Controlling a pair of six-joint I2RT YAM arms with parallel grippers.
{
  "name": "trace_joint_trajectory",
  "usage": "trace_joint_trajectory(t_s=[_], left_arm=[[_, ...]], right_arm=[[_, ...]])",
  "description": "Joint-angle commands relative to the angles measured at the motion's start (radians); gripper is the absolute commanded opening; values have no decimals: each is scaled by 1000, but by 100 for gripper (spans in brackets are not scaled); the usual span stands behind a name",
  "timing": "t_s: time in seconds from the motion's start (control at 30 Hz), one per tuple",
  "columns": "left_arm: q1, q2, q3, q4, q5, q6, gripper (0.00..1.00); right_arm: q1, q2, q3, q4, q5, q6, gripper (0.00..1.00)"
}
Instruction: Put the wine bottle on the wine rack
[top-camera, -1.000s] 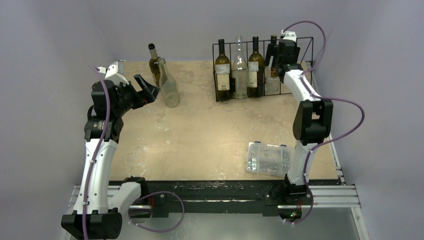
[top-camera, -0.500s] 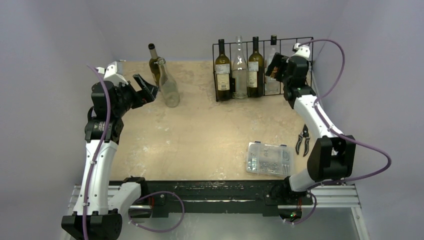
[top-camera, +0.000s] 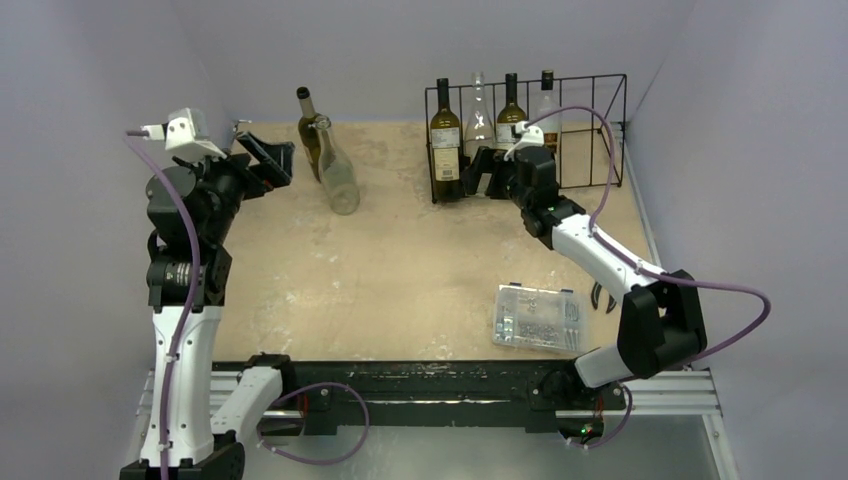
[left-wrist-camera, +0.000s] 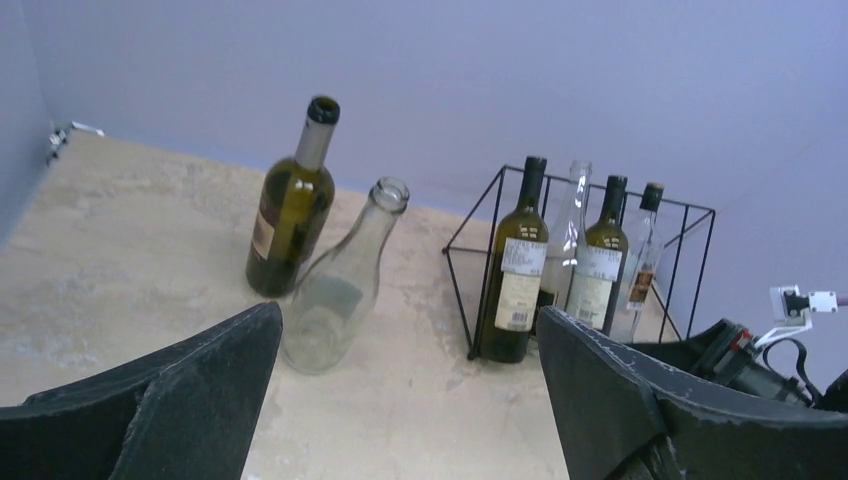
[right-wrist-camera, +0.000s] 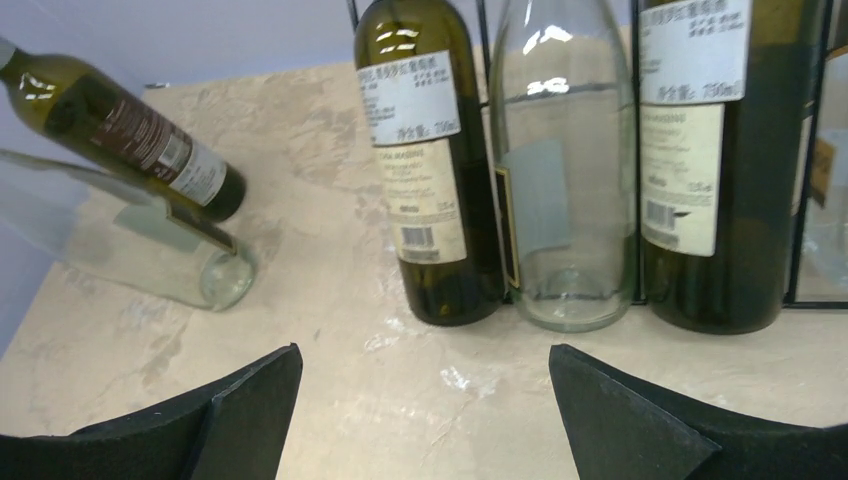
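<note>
Gaping wide and empty, the left gripper (left-wrist-camera: 408, 322) faced the green wine bottle (left-wrist-camera: 290, 215) and a clear bottle (left-wrist-camera: 335, 290) standing just ahead, having drawn up and back from them. The right gripper (right-wrist-camera: 425, 355), jaws also apart, hovered before the part-filled rack (top-camera: 600, 110).

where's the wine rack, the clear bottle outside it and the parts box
wine rack (top-camera: 585, 77): top view, top rear wire, right end
clear bottle (top-camera: 340, 183): top view, lower body
parts box (top-camera: 538, 317): top view, lid centre
</note>
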Motion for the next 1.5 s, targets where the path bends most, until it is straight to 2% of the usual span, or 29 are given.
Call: trace_joint_trajectory(t_s=[0.0,0.23,0.4,0.6,0.8,1.03,1.37,1.47], left_arm=[[-4,-45,2,138,-88,70,100],[-2,-155,-191,302,-142,152,100],[2,-139,-148,238,-82,168,100],[6,-144,-188,267,-52,134,100],[33,-117,-184,261,-26,77,100],[51,-108,-187,265,10,49,100],[57,-112,-202,305,59,33,100],[103,-94,-201,319,109,-13,100]], right_arm=[[29,-21,-15,57,-50,40,98],[111,-30,-20,56,-25,9,99],[187,-18,-30,168,-48,-38,99],[289,34,-4,257,-34,-96,99],[363,157,128,263,-5,-66,99],[491,314,282,335,172,-4,99],[515,546,630,257,325,20,99],[516,607,722,255,351,2,99]])
